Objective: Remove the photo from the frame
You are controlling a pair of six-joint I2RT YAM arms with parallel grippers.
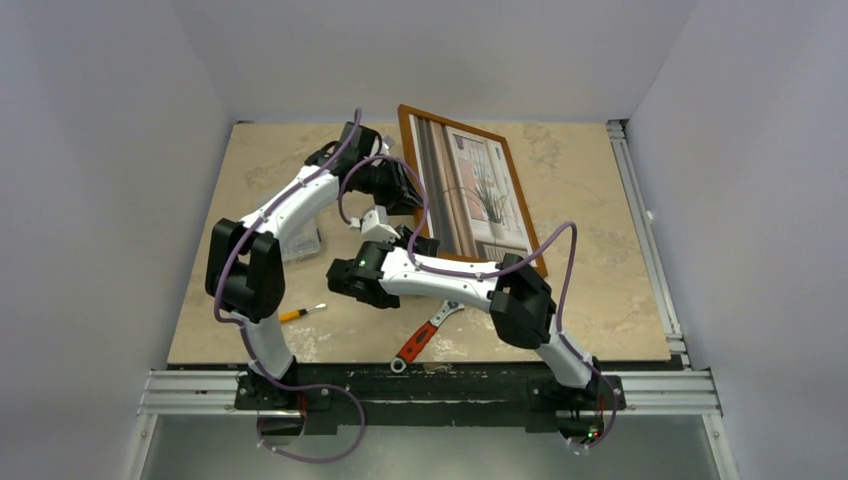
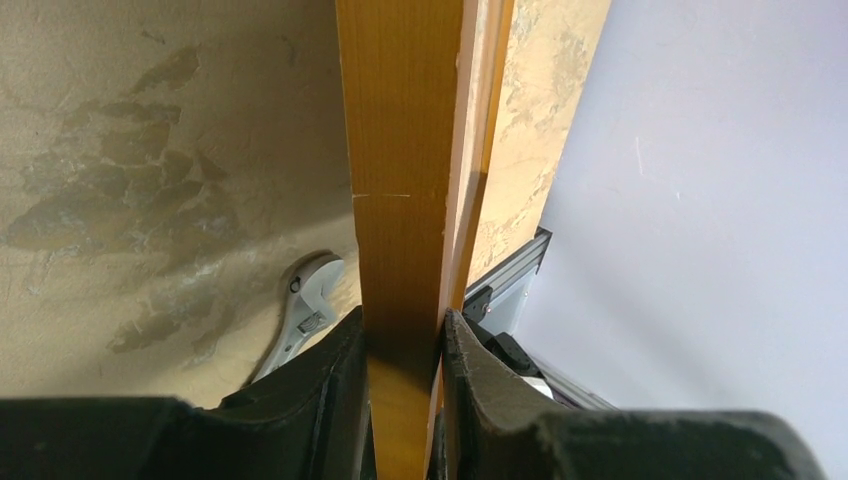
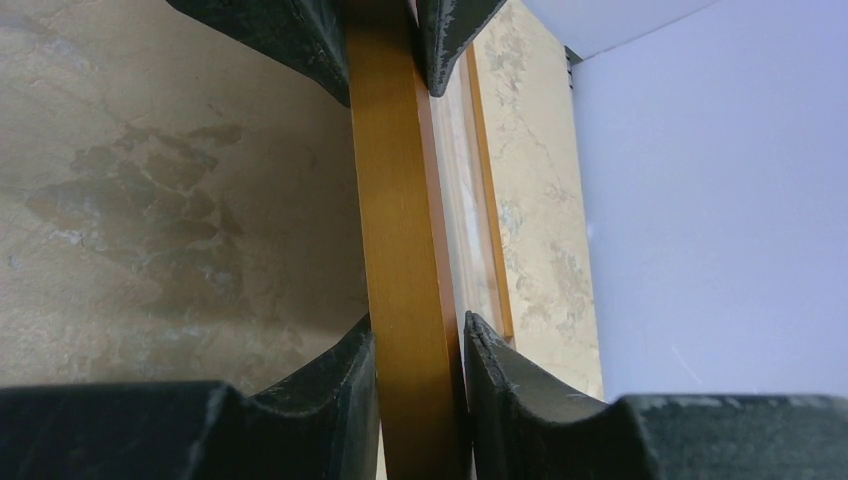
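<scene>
Both my pincers are clamped tight on the left wooden edge of the frame (image 1: 521, 190), left pincer (image 2: 402, 335) near the middle and right pincer (image 3: 418, 340) nearer, so it's tipped up mid-table (image 1: 600, 300) with the photo (image 1: 480, 190) inside it.

Photo (image 1: 478, 190) in frame (image 1: 524, 205); wrench (image 1: 428, 336) before frame.

Red-handled wrench (image 1: 424, 336) near front edge of marbled table (image 1: 610, 300); small orange-handled tool (image 1: 299, 314) well left.
</scene>
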